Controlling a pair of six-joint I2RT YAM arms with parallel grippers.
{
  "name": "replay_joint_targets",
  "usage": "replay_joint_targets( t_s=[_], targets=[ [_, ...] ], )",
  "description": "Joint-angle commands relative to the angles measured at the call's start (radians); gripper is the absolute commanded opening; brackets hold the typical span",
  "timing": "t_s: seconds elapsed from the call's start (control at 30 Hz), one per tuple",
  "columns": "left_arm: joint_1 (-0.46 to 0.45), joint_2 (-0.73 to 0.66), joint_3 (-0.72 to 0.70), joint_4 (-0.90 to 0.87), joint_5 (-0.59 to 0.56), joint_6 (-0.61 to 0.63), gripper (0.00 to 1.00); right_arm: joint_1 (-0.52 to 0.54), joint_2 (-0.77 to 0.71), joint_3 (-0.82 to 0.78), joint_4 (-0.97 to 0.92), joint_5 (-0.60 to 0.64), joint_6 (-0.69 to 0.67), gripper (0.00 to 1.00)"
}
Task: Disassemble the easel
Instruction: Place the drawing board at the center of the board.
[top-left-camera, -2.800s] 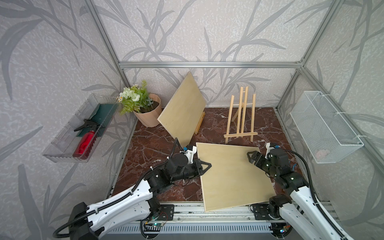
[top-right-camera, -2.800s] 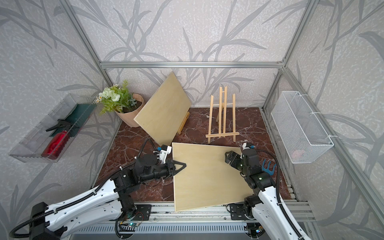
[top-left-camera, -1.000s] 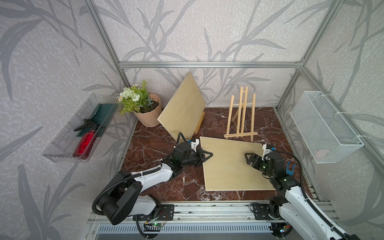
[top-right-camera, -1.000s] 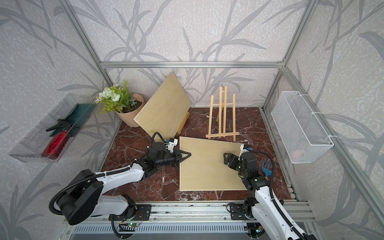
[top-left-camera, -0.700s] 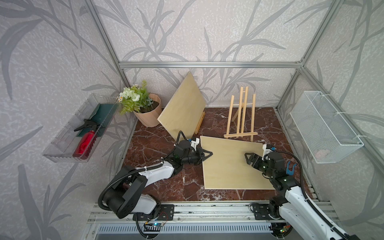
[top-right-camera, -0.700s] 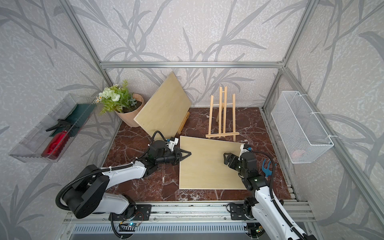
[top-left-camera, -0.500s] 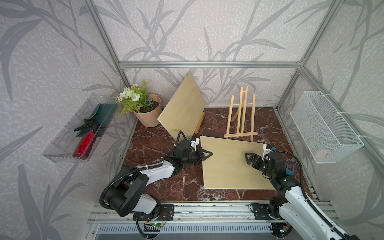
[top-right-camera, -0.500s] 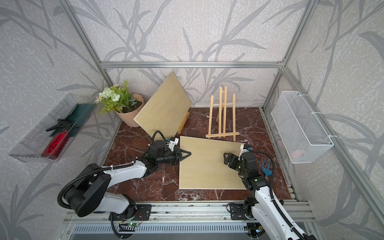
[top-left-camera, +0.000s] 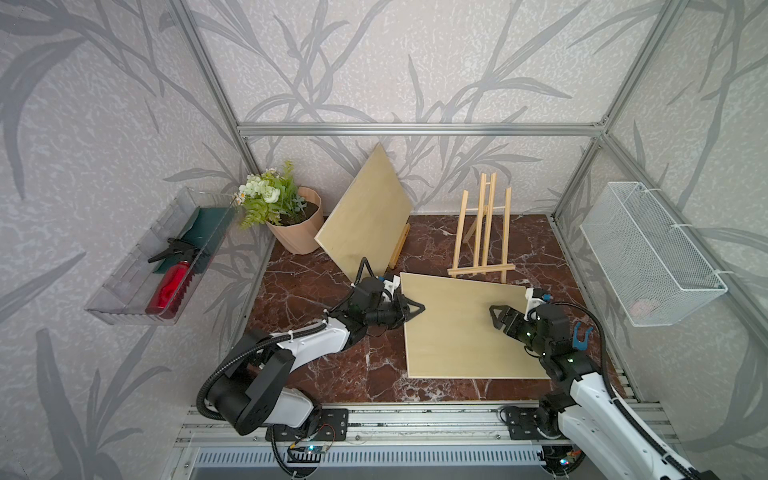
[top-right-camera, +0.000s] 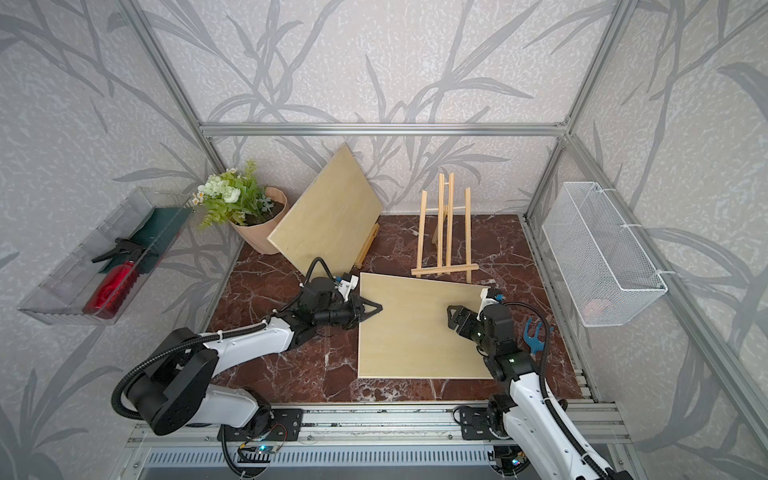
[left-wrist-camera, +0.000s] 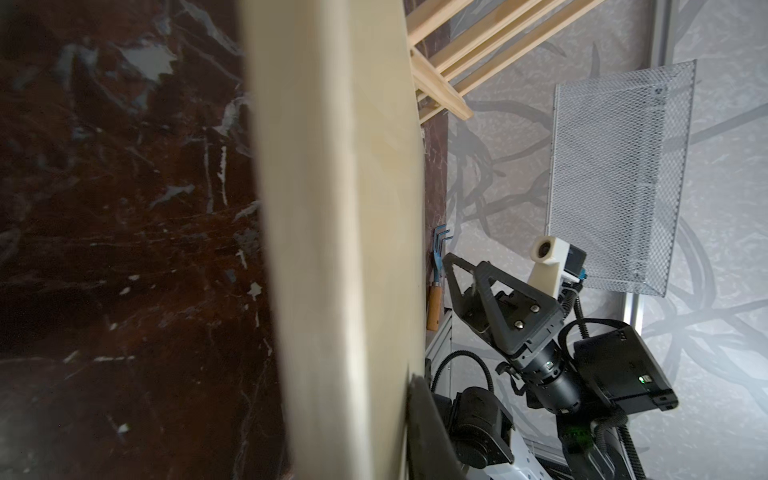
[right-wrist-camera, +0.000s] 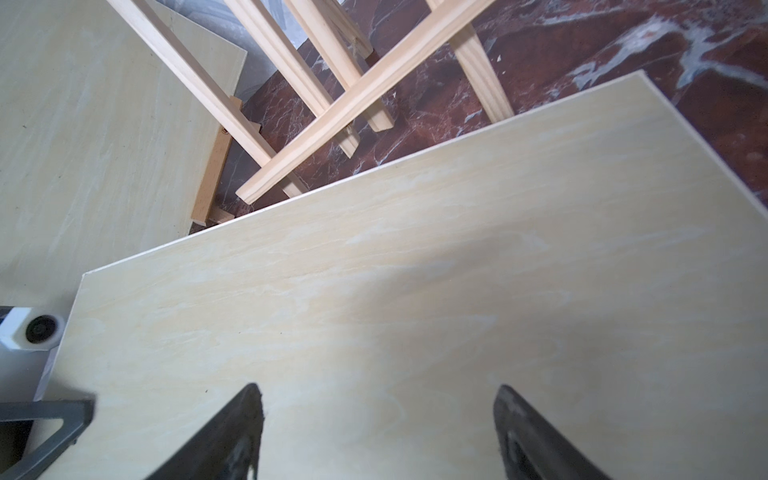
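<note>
As the easel (top-left-camera: 481, 269) stands upright on the marble worktop (top-left-camera: 316, 282), its front faces near. Right hand (right-wrist-camera: 378, 390) wide, left hand (top-left-camera: 415, 309) indeterminate.

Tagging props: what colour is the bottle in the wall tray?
Red bottle, clearest in a top view.

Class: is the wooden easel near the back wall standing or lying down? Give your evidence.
Standing. The easel rests upright on its front legs, with its rear strut splayed out behind, and nothing sits on its ledge.
</note>
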Motion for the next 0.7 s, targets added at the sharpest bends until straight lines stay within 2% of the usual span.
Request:
replay_joint_targets(
  t_s=[0.0,0.37,0.67],
  targets=[
    [-0.003,0.011,-0.009,-0.259,-0.155,0.185,0.20,-0.006,-0.005,-0.014,0.019,0.005,-0.010,0.86],
    [0.001,-0.011,0.005,-0.288,-0.212,0.171,0.35,-0.006,-0.003,-0.016,0.022,0.000,-0.010,0.86],
    [0.008,-0.004,0.038,-0.298,-0.247,0.160,0.39,-0.006,0.000,-0.018,0.022,0.000,-0.009,0.86]
  ],
)
